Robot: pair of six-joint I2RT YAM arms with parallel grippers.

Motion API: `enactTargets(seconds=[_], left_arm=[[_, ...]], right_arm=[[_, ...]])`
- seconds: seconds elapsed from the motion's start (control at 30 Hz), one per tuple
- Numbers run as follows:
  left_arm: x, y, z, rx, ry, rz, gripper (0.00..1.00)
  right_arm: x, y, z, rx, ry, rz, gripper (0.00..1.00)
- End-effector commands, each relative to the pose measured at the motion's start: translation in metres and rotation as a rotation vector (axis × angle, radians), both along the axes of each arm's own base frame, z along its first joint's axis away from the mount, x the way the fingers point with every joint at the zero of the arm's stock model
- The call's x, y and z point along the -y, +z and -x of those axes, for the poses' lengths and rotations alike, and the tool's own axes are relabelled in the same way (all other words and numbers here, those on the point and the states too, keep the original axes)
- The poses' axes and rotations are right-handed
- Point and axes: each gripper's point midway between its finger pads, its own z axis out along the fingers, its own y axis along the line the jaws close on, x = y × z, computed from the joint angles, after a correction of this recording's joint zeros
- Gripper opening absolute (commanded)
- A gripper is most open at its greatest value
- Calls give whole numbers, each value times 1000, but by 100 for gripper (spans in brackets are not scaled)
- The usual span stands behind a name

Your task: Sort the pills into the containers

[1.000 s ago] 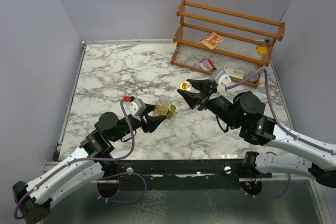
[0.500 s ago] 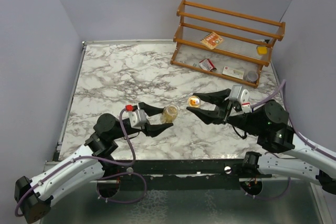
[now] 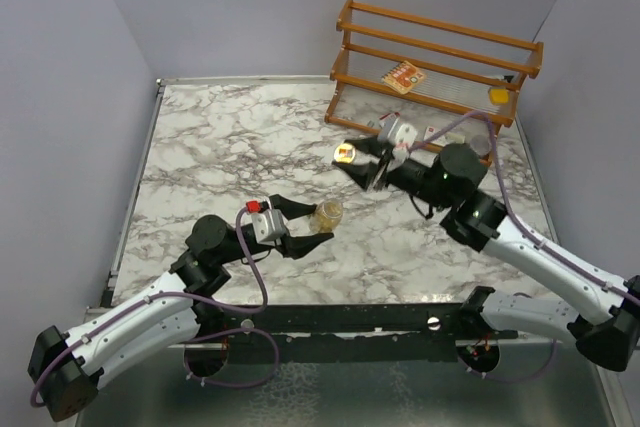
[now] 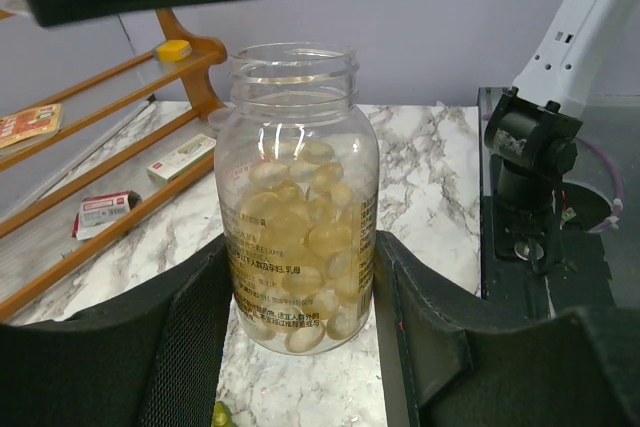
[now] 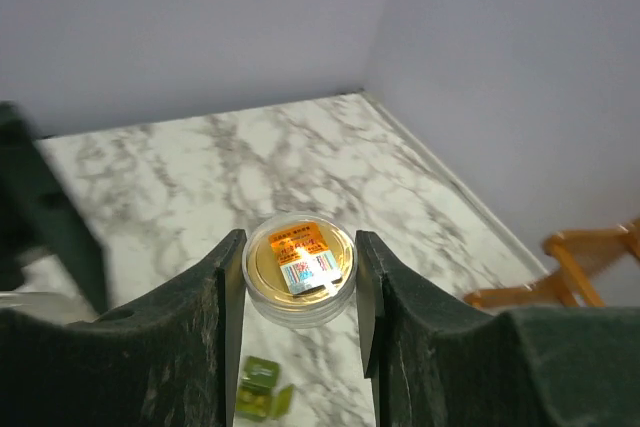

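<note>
My left gripper point(image 3: 322, 223) point(image 4: 305, 247) is shut on a clear bottle point(image 4: 296, 197) point(image 3: 327, 214). The bottle stands upright with its mouth uncovered and is over half full of pale yellow pills point(image 4: 300, 242). My right gripper point(image 3: 352, 159) point(image 5: 298, 257) is shut on the bottle's round gold lid point(image 5: 299, 265) point(image 3: 345, 154), held above the marble and further back than the bottle. The small olive-green containers box point(image 5: 258, 389) lies on the marble below the lid. Only its corner point(image 4: 222, 415) shows under the bottle in the left wrist view, and the top view hides it.
A wooden rack point(image 3: 440, 57) stands at the back right. It holds red-and-white cartons point(image 3: 404, 77) point(image 4: 105, 209) and a yellow piece point(image 3: 498, 96). Grey walls close the table point(image 3: 220, 137) on the left, back and right.
My right gripper has moved the lid a little toward the front and back again. My left gripper has shifted a little, with the bottle staying near the same spot.
</note>
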Motion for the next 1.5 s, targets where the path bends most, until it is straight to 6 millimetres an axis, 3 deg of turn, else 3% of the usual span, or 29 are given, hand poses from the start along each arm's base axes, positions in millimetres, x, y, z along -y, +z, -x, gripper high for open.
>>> enactTargets(seconds=[0.0, 0.13, 0.27, 0.47, 0.63, 0.77, 1.17, 1.47], left_arm=[[-1, 16, 1, 67, 2, 50, 0], [-2, 12, -2, 71, 19, 44, 0], [-1, 16, 1, 82, -2, 47, 0], [7, 27, 9, 103, -78, 54, 0], [15, 33, 3, 96, -82, 52, 0], [21, 35, 4, 102, -112, 55, 0], [21, 32, 1, 117, -95, 75, 0], [26, 31, 1, 109, -114, 86, 0]], right_arm=[[34, 43, -51, 4, 70, -138, 1], [33, 48, -46, 13, 127, -132, 1], [40, 49, -28, 30, 158, -132, 1], [43, 26, 12, 4, 296, -107, 1], [45, 9, 39, -28, 402, -71, 1], [42, 1, 47, -71, 461, -57, 1], [42, 2, 76, -118, 627, -123, 1], [40, 6, 74, -121, 642, -182, 1]])
